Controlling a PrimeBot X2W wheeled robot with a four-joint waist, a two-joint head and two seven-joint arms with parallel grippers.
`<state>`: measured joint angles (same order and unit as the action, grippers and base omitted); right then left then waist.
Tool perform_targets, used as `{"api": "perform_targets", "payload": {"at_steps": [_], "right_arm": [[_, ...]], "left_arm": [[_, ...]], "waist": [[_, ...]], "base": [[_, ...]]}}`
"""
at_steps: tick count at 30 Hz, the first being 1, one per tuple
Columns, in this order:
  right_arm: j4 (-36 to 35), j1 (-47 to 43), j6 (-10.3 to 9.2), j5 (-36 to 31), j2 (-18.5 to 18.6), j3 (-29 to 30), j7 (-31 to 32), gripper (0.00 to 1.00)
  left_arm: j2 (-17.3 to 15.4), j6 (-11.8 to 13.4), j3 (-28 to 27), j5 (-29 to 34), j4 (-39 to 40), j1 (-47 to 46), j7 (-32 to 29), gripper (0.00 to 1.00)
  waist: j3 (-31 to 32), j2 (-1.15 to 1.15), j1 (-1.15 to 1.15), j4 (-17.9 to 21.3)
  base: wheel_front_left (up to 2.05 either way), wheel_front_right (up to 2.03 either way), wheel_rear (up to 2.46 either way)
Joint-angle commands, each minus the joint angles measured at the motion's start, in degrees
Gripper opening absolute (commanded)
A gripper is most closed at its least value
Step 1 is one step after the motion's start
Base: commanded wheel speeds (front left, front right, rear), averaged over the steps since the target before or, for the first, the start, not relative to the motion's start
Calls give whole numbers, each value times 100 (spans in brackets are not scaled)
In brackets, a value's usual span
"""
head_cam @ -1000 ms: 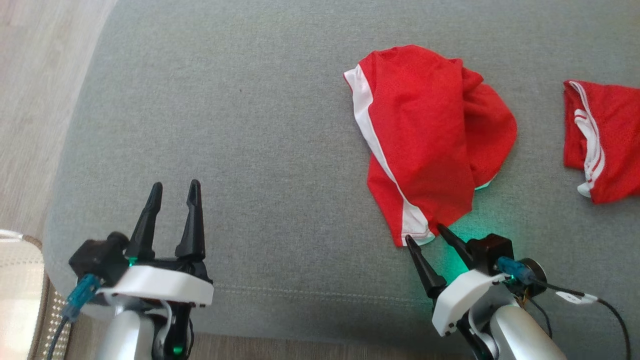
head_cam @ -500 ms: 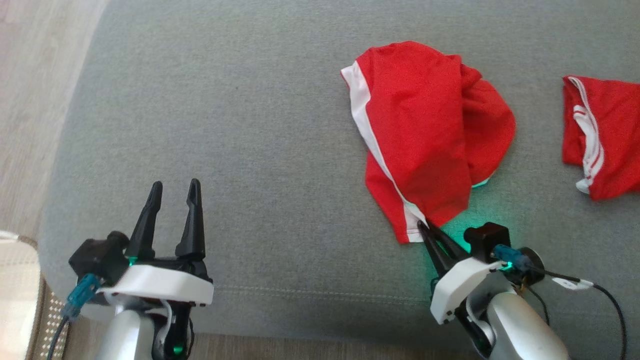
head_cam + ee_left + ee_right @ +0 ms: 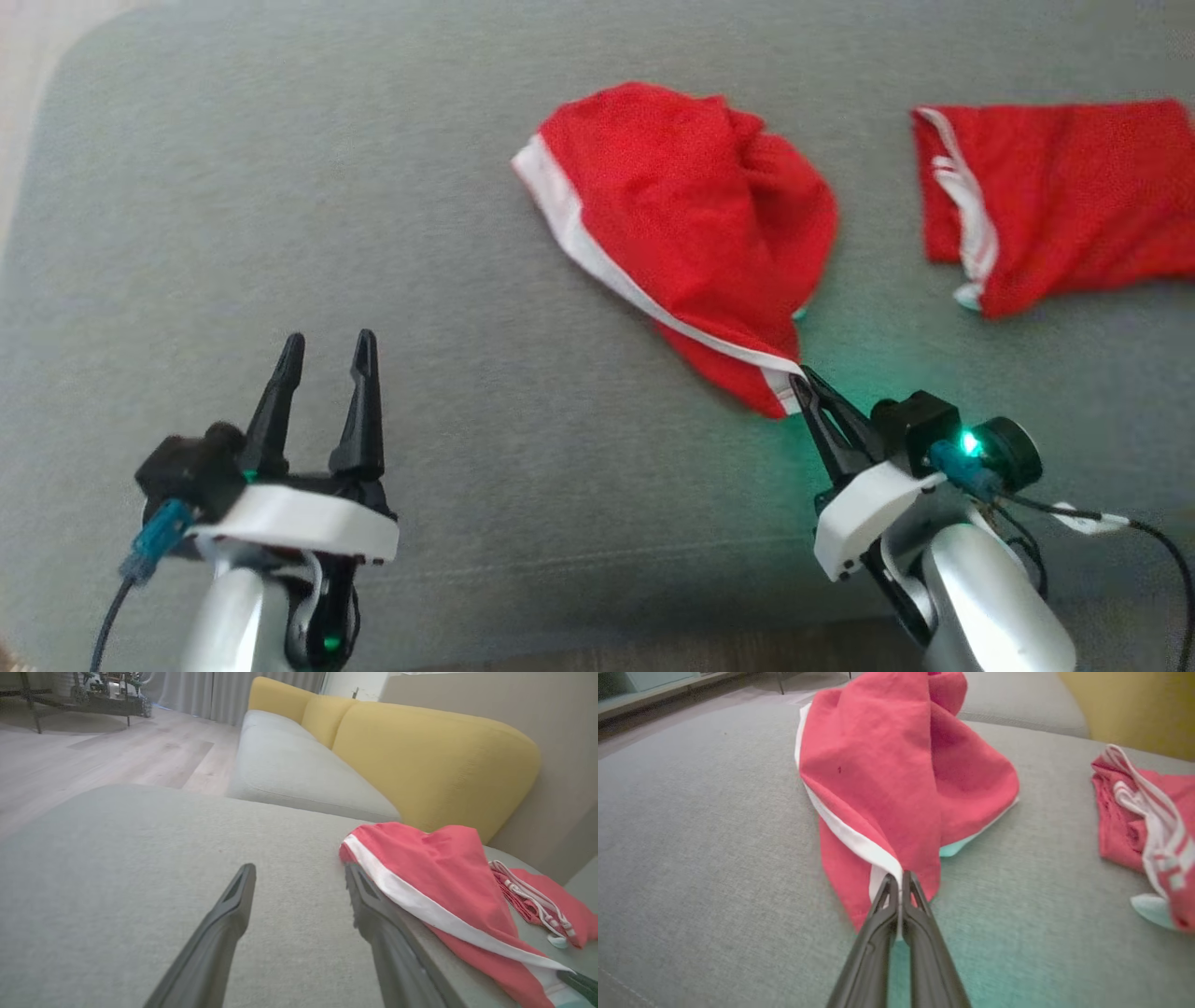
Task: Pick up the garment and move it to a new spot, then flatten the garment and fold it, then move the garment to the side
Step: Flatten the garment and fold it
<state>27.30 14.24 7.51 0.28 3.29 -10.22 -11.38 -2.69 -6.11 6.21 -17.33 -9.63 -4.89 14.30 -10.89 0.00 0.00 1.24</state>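
The jaws of the right gripper [image 3: 801, 378] are closed on the near corner of the red garment [image 3: 691, 215], pinching the hem where the white stripe [image 3: 852, 842] ends; in the right wrist view the cloth is seen clamped between the two dark tips. The jaws of the left gripper [image 3: 327, 341] are spread wide and hold nothing; they are poised over bare upholstery, well apart from the cloth.

The red garment, seemingly a pair of sports shorts, is crumpled in a loose heap on the grey seat cushion [image 3: 373, 187], right of centre in the head view. Only the pinched corner appears drawn toward the right gripper; the rest of the bulk lies on the cushion. A second red garment [image 3: 1055, 205], with white stripes and a drawstring, lies further to the right, apart from the first and untouched.

The task is judged to be at its very start: a grasp is made, but the lift and the carry to a new spot are not yet done. The flattening, the fold and the final move to the side are all left. The open area of cushion to the left is judged a likely place for the spreading, where the idle left gripper could be brought in on a second corner.
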Motion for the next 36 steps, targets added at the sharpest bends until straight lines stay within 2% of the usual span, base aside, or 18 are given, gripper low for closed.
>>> {"api": "perform_targets", "payload": {"at_steps": [1, 11, 19, 25, 36], "right_arm": [[-309, -82, -2, -140, -41, -63, 58, 0], [-1378, -392, -2, -710, -41, 715, 622, 0], [-1526, -492, -2, -949, -41, 1075, 880, 0], [-1548, -416, -2, -887, -41, 1040, 841, 0], [-1519, -261, -2, -732, -41, 777, 757, 0]], "left_arm": [[-19, -20, -207, 91, 117, -324, 70, 100], [-97, -111, -178, 374, -394, -754, 70, 100], [-275, -134, 423, 378, -940, -1092, 70, 100], [-529, -136, 1185, 234, -1214, -1541, 70, 100], [-867, -137, 1581, 30, -2052, -2410, 70, 100]], "waist": [[-42, 0, 0, 310], [-237, 0, 0, 944], [-380, 0, 0, 1127], [-575, 0, 0, 1219], [-828, 0, 0, 1438]], "base": [[0, 0, 0], [0, 0, 0], [0, 0, 0], [0, 0, 0], [0, 0, 0]]}}
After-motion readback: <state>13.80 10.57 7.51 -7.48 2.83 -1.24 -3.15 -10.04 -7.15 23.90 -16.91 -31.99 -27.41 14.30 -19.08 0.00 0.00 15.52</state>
